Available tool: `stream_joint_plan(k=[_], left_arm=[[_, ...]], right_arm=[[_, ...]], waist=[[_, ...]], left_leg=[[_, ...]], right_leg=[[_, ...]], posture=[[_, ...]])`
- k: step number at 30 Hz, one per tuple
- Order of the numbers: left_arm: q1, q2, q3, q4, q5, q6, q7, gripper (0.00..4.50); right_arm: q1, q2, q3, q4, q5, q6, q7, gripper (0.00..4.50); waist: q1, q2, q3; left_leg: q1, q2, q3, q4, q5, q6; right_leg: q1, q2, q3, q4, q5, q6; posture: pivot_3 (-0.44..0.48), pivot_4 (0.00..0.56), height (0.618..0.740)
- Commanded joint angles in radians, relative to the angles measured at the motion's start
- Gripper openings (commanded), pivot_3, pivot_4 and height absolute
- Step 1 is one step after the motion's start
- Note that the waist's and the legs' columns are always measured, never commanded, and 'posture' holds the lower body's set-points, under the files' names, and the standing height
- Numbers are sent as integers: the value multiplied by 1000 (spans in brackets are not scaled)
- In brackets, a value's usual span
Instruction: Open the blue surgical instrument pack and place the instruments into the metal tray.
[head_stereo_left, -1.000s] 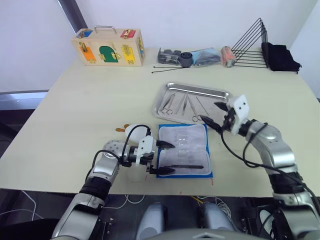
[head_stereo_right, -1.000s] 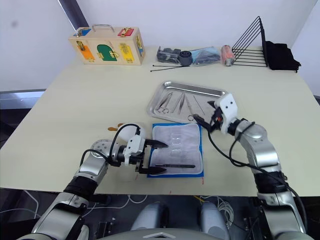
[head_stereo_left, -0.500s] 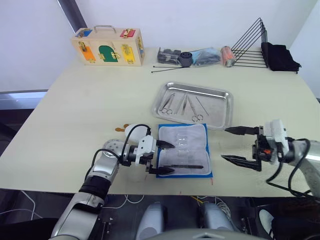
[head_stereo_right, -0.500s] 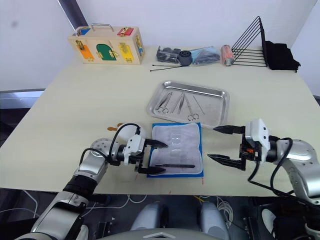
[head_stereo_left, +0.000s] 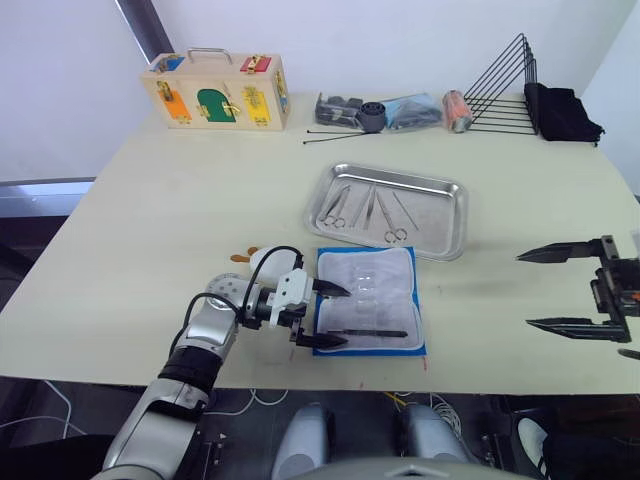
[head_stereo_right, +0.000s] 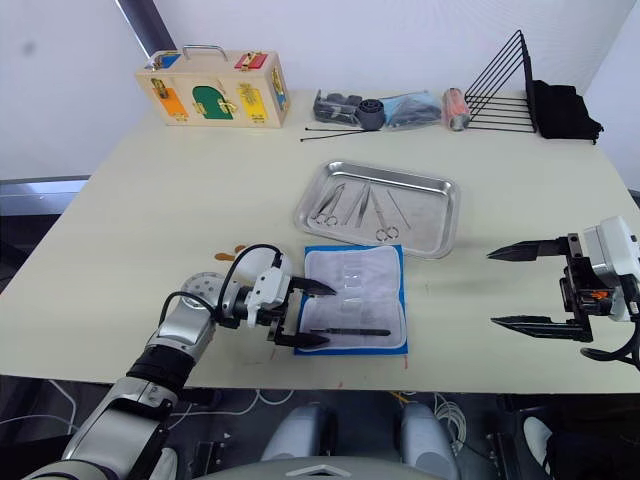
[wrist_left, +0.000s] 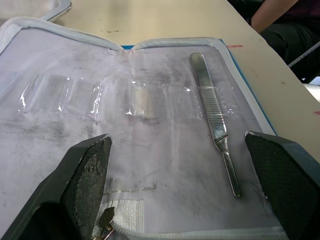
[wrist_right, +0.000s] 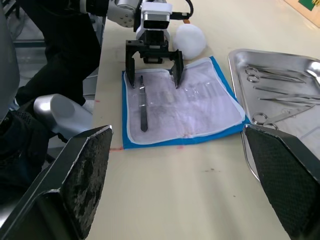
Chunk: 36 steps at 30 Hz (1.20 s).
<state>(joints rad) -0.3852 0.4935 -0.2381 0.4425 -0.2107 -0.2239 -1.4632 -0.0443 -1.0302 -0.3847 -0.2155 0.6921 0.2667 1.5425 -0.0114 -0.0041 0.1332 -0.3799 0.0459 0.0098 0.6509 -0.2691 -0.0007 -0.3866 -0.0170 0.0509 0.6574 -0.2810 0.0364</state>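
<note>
The blue surgical instrument pack (head_stereo_left: 370, 300) lies unfolded near the table's front edge, pale lining (wrist_left: 150, 150) up. One silver instrument (head_stereo_left: 365, 333) rests across its near part, also in the wrist views (wrist_left: 215, 120) (wrist_right: 143, 102). My left gripper (head_stereo_left: 345, 315) is open at the pack's left edge, fingertips on the lining and nothing gripped between them. The metal tray (head_stereo_left: 445, 215) sits just behind the pack with several instruments (head_stereo_left: 368, 210) in it. My right gripper (head_stereo_left: 525, 290) hangs open and empty by the table's right edge, well apart from the tray.
At the back stand a wooden latch box (head_stereo_left: 217, 93), a clutter of small items (head_stereo_left: 390, 112), thin black rods (head_stereo_left: 335, 135), a black wire rack (head_stereo_left: 505, 85) and a black cloth (head_stereo_left: 565, 112). A white round pouch (head_stereo_left: 270, 265) lies beside my left wrist. A person's arm (wrist_left: 280, 12) is beyond the table's edge.
My right gripper has swung from the tray's near right corner out to the table's right edge, staying open. The left gripper and the pack have not moved.
</note>
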Motion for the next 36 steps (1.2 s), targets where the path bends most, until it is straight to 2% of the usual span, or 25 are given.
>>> stream_joint_plan(k=[1,14,21,36], left_arm=[[58,24,-65,85,77,55,-10,4500],[48,26,-69,73,75,69,-18,4500],[50,23,-57,95,61,63,-22,4500],[48,32,-58,108,56,49,-55,4500]], right_arm=[[-8,-12,-36,-26,21,6,-5,4411],[-34,183,266,-122,-186,-62,-234,4411],[-107,291,462,-88,-321,-70,-328,4411],[-185,395,665,40,-536,-115,-426,4411]], waist=[[0,0,0],[-1,-1,1],[-2,-2,2],[-2,-2,2]], left_leg=[[0,0,0,0,0,0],[0,1,0,0,0,0],[1,1,0,0,0,0],[0,0,0,0,0,0]], right_leg=[[0,0,0,0,0,0],[0,1,0,0,0,0],[0,1,0,1,0,0],[0,1,0,1,1,2]], posture=[[0,150,740],[0,150,740],[0,150,740],[0,150,740]])
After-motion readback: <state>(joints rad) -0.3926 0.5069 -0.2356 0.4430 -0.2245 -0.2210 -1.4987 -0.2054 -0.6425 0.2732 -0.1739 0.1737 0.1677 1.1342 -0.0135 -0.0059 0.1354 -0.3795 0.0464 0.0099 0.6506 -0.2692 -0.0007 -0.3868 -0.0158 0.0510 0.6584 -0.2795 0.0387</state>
